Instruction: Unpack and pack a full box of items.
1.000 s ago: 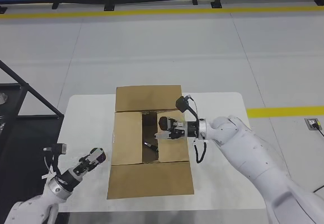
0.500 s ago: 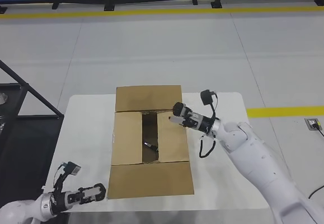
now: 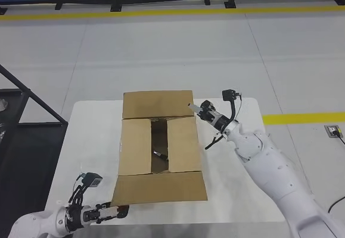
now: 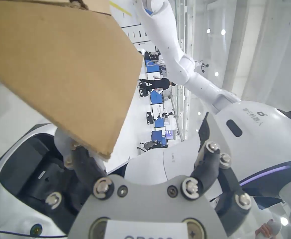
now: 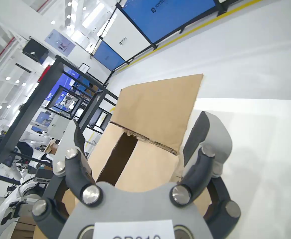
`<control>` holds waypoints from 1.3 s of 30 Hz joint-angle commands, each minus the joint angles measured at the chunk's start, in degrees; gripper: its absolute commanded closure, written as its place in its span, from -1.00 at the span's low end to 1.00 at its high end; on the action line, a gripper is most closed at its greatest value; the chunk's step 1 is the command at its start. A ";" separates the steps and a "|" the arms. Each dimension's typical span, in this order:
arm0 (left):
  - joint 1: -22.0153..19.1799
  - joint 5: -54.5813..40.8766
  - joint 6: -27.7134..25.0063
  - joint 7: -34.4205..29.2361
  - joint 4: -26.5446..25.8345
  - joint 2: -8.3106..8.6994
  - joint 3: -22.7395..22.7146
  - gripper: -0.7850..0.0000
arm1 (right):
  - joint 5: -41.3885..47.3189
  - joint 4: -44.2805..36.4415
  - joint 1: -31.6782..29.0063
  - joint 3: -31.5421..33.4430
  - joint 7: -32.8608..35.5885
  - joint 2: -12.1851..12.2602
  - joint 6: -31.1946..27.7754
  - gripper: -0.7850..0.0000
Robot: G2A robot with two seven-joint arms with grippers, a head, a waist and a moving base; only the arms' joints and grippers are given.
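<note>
A cardboard box [image 3: 159,149] stands mid-table with its far and near flaps folded outward. Its two side flaps lie nearly flat, leaving a dark slot where a small dark item [image 3: 160,156] shows. My left gripper [image 3: 115,212] is at the table's near edge, open, by the near flap's left corner. In the left wrist view that flap [image 4: 60,63] has its corner beside one finger [image 4: 82,159] of the left gripper [image 4: 133,135]. My right gripper [image 3: 199,109] is open at the box's far right corner. The box [image 5: 155,115] shows between the spread fingers of the right gripper [image 5: 138,130].
The white table [image 3: 244,178] has bare strips on both sides of the box. A black metal rack [image 3: 5,119] stands just off the table's left side. A yellow line [image 3: 291,118] runs along the floor to the right.
My left gripper has dropped from beside the box's left wall to the near flap's corner. My right gripper has pulled back from over the right flap to the far right corner.
</note>
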 commanded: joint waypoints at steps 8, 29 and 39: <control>0.36 -0.73 -6.43 6.45 -0.62 0.22 -0.71 -1.00 | 6.53 9.93 6.26 -0.47 10.98 -2.52 -2.10 -1.00; -1.57 9.71 -7.22 30.54 -3.79 -1.47 4.51 -1.00 | 5.60 23.36 11.82 -4.53 5.76 -10.67 1.38 -1.00; -1.33 10.55 -7.27 31.27 -3.84 -1.47 4.27 -1.00 | 10.30 25.82 12.30 -2.60 12.02 -11.51 -3.98 -1.00</control>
